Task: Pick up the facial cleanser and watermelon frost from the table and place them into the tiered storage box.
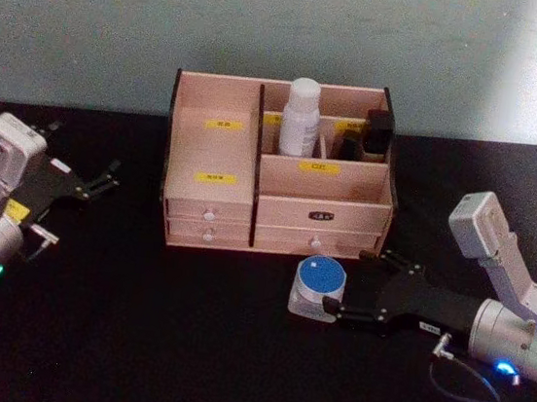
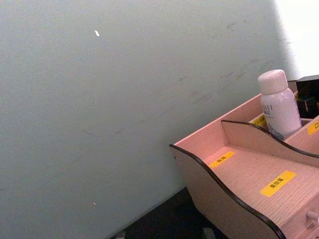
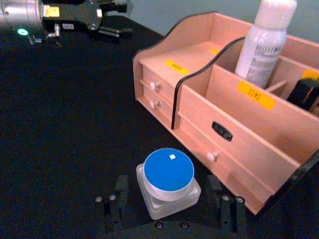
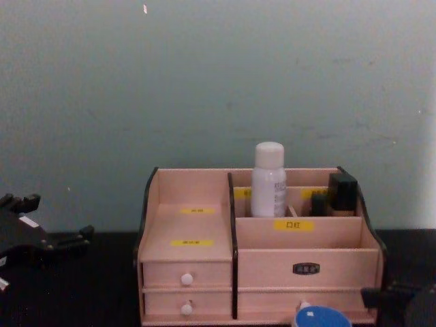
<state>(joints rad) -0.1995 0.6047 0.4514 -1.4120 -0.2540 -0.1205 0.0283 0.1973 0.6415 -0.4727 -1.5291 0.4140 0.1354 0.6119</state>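
The tiered storage box stands at the back middle of the black table. A white bottle, the facial cleanser, stands upright in its rear compartment. On the table just in front of the box's right drawers sits a clear jar with a blue lid, the watermelon frost. My right gripper is open, one finger on each side of the jar with gaps. Far left, my left gripper is open and holds nothing.
A black bottle and small dark items fill the box's rear right compartment. The box's left stepped shelves hold nothing. A grey-green wall rises right behind the box. The dark tabletop spreads to the front and left.
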